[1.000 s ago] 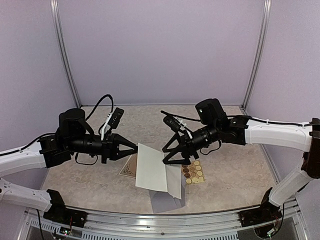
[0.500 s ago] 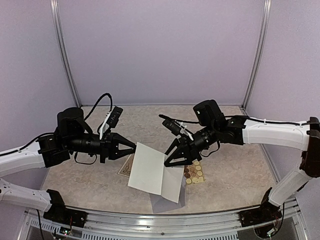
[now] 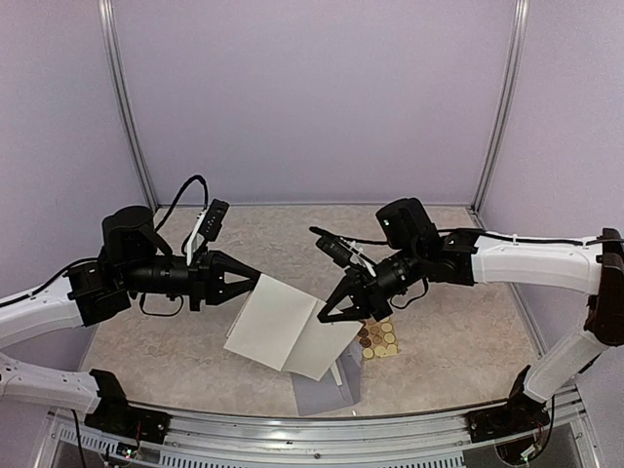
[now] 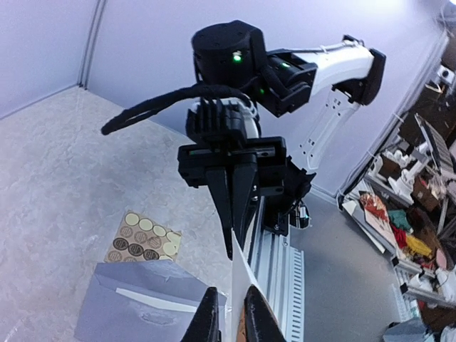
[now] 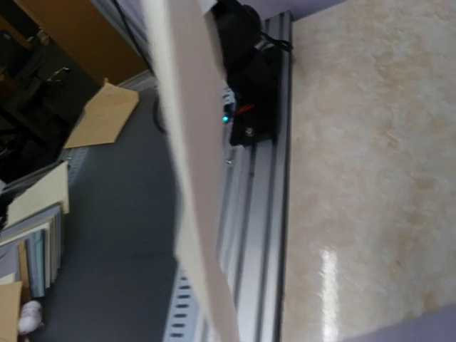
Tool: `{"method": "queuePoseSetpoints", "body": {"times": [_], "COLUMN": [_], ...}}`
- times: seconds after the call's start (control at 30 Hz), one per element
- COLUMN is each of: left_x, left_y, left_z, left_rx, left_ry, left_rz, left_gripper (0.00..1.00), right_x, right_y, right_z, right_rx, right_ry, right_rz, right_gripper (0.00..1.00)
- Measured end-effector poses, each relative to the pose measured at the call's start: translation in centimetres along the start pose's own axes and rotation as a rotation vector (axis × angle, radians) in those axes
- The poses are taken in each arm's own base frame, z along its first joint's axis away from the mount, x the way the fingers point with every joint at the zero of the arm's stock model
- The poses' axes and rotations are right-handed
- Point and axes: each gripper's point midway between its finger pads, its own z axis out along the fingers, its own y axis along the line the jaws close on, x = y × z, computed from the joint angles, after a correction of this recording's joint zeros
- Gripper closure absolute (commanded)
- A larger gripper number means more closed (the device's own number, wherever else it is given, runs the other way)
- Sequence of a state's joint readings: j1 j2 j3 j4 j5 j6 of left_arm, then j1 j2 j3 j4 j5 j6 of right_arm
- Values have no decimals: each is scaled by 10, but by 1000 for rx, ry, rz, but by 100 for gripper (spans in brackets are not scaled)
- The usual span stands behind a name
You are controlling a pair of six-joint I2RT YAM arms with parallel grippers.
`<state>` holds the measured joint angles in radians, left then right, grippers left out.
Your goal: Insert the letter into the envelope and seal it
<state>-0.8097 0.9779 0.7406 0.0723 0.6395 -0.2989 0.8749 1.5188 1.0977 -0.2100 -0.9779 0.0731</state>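
The letter (image 3: 281, 331), a white sheet, hangs tilted in the air between both arms. My left gripper (image 3: 255, 280) pinches its upper left corner; in the left wrist view its fingers (image 4: 231, 317) stand very narrowly apart with the letter (image 4: 239, 285) edge-on between them. My right gripper (image 3: 323, 314) is shut on the sheet's right edge, and its tips (image 4: 231, 246) show meeting the paper from above. The letter (image 5: 191, 178) crosses the right wrist view as a blurred band. The grey-lavender envelope (image 3: 324, 395) (image 4: 135, 303) lies flat on the table under the sheet, partly hidden.
A tan sticker sheet (image 3: 379, 338) (image 4: 142, 239) lies on the table just right of the envelope. The aluminium rail (image 3: 292, 429) runs along the near table edge. Lavender walls and corner posts (image 3: 127, 117) close in the back and sides.
The right gripper has closed on the letter's right edge. Both grippers have barely moved, and the sheet now hangs more tilted.
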Motion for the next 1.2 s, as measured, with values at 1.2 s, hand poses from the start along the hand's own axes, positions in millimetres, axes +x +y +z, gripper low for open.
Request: {"method": "queuePoseSetpoints", "body": {"times": [1.2], "left_x": [37], "left_y": [35], "left_z": [52], "left_rx": [-221], "left_ry": [115], "left_rz": [-11], "left_gripper": [35], "right_x": [-33], "right_y": [-26], "right_z": [-20], "right_rx": [241], "right_ry": [-38], "right_rz": [34], "right_gripper": [100]}}
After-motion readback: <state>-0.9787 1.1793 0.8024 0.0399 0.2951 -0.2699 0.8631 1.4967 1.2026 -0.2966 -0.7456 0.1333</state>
